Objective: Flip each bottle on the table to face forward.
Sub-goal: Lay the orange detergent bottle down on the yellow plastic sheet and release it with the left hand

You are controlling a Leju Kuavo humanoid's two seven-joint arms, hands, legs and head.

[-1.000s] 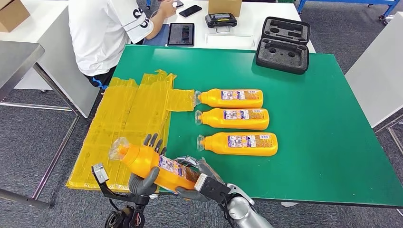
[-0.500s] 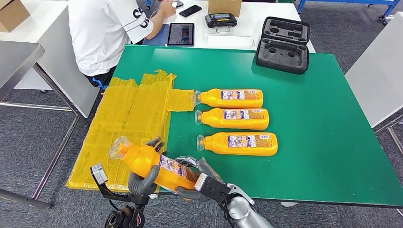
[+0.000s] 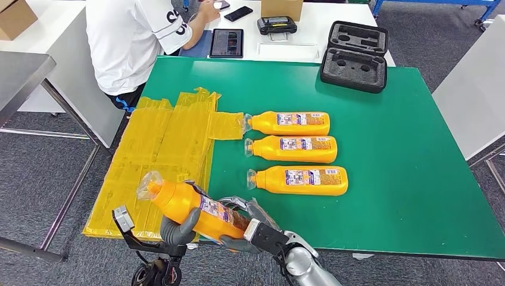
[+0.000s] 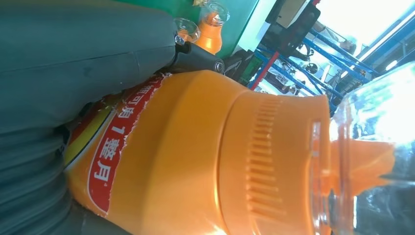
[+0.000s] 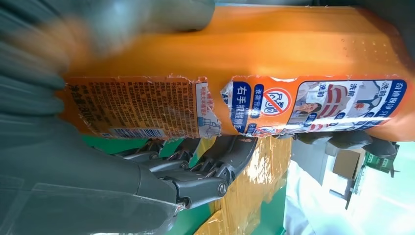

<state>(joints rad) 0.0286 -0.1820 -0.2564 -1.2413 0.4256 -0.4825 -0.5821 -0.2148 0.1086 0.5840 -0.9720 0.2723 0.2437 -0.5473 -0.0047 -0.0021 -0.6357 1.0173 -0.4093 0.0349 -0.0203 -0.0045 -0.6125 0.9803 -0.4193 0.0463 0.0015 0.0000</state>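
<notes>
You've got the orange plastic bottle with clear cap (image 3: 193, 205) gripped by both: left robot hand (image 3: 177, 228) mid-body, right robot hand (image 3: 241, 229) at base, above the green worktop's (image 3: 411, 179) near-left corner, cap pointing left.

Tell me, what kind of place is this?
Probably a robotics lab or test workshop: a green work table with identical orange bottles, a foam-lined equipment case, and a person beside a tablet.

Tilted orange bottle (image 3: 193, 208) off the near edge; three bottles (image 3: 296, 145) lying side by side.
</notes>
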